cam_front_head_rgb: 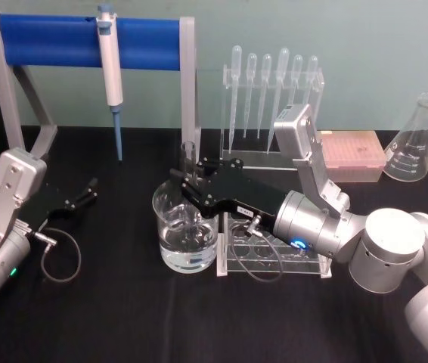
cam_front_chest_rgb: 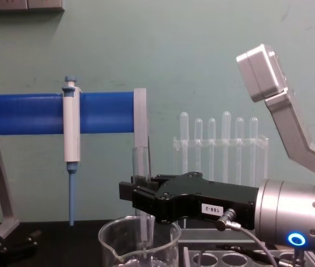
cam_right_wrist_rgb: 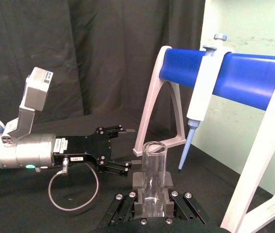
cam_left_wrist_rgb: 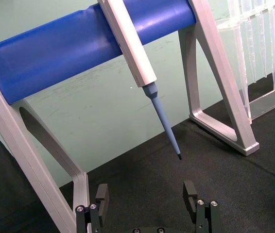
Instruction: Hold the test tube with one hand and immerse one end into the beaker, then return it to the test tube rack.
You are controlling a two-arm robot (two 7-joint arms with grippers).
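Item: right gripper [cam_front_head_rgb: 187, 180], black-fingered, entered from 4 o'clock in the head view and closed on the test tube [cam_front_chest_rgb: 142, 161], which is held upright by its middle. The tube's open rim is seen above the fingers [cam_right_wrist_rgb: 166, 181]; its round lower end is lowered below the rim of the beaker [cam_front_head_rgb: 158, 206], towards the beaker's 12 o'clock side. Water [cam_front_head_rgb: 187, 246] is held in the lower part of the beaker; whether the tube end is wetted cannot be told. Item: test tube rack [cam_front_head_rgb: 308, 261], clear, set just beside the beaker at its 3 o'clock, under the right forearm. Item: plastic pipettes [cam_front_head_rgb: 283, 83], racked at 12 o'clock of it. Item: left gripper [cam_left_wrist_rgb: 146, 194], parked well apart at 9 o'clock of the beaker, fingers spread, nothing held. Hazards, as judged: the beaker could be tipped and its water spilled over the table [cam_front_head_rgb: 123, 318] if the tube were carried sideways before its end had been lifted clear of the rim. The smooth glass could slide or tilt between the fingers if it were knocked against the wall. On return, the round end could be struck against the rack's top plate if a hole were missed, and the pipettes could be brushed by the raised wrist housing.
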